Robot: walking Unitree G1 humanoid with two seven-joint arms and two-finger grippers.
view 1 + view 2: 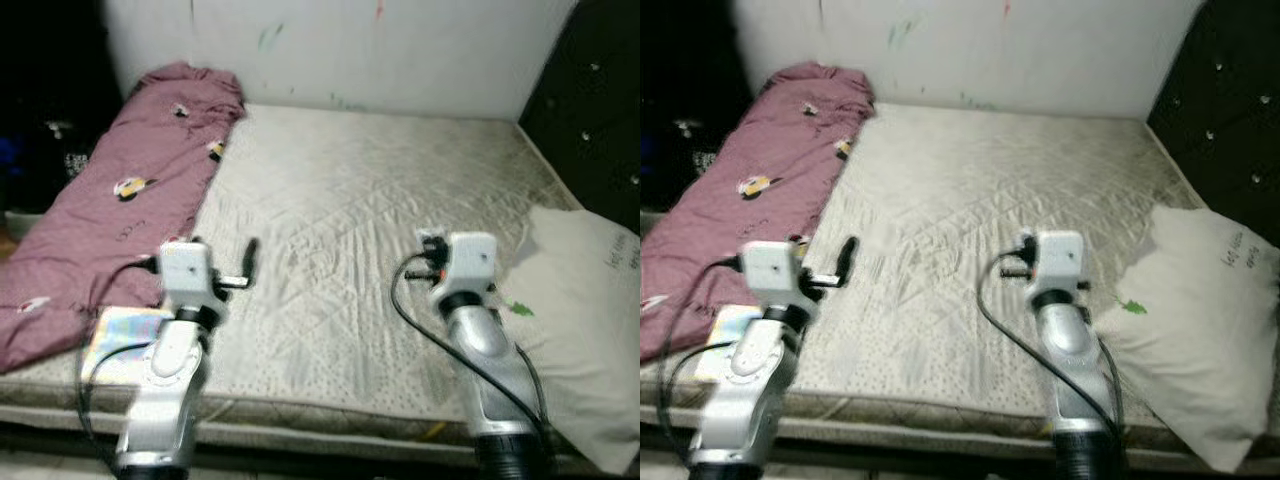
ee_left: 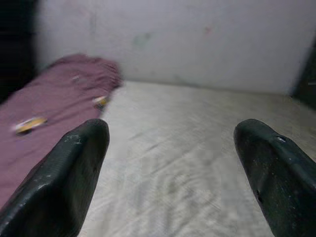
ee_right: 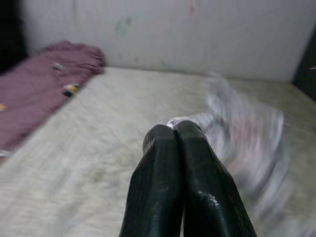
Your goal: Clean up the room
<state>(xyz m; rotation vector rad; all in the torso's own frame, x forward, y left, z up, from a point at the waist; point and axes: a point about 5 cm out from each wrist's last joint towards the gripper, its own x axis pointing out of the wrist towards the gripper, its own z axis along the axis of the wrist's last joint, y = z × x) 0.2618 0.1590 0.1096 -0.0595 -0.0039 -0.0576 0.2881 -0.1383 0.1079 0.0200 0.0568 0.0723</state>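
A bare quilted mattress (image 1: 370, 200) lies before me, both arms raised over its near half. A rumpled maroon blanket (image 1: 130, 190) with small cartoon prints runs along its left side. A white pillow (image 1: 585, 310) rests at the right edge. My left gripper (image 2: 173, 133) is open and hovers just right of the blanket with nothing between its fingers (image 1: 250, 258). My right gripper (image 3: 174, 129) is shut, and a blurred white crumpled sheet (image 3: 247, 133) hangs from its tips. In the left eye view the right gripper (image 1: 430, 250) sits mid-mattress, left of the pillow.
A shiny iridescent flat packet (image 1: 125, 335) lies at the mattress's near left corner by the blanket. A white wall (image 1: 350, 50) with small paint marks stands behind the bed. A dark tufted headboard (image 1: 595, 110) rises on the right, and dark clutter (image 1: 50, 140) sits at the far left.
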